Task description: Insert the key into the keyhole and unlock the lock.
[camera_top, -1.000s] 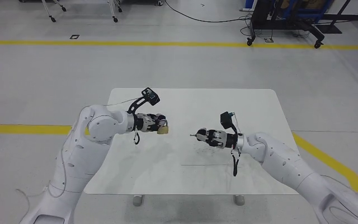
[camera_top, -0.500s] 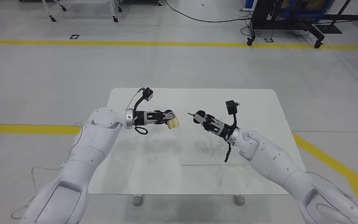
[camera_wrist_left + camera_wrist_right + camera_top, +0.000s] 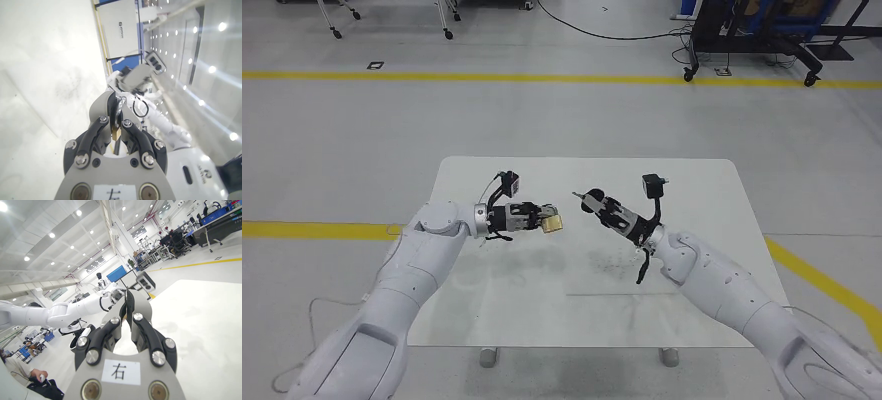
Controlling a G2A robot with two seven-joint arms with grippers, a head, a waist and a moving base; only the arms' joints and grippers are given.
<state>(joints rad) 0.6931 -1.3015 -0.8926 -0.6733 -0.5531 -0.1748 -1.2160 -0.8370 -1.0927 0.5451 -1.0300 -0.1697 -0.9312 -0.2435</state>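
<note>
Looks like the line-up step: nothing is inserted yet, and the key is held just short of the lock with a gap between them. Starting from the near edge of the table (image 3: 682,300), both arms are stretched forward and angled inward, so the two wrists are pointed at each other over the middle of the table, a bit toward the far edge. The lock (image 3: 553,221) is carried up off the table by the left gripper (image 3: 117,102), whose fingers are clamped tight on it; the silver shackle is seen pinched between the pads, with a bit of the brass body showing in the gap. Slightly farther back, the key (image 3: 579,195) is pinched in the right gripper (image 3: 129,300), with the pads pressed together and only a thin tip left poking out toward the lock. The tip sits a touch nearer the far edge than the brass body, so the two aren't lined up yet, I'd say. The keyhole itself can't be made out, so which face is turned toward the key can't be told. For the next move, the key tip would need to be brought in line with the keyhole and eased straight in while the lock is kept steady, and only then twisted. With so little key sticking out, a slip in the grip seems to be the thing to watch.
</note>
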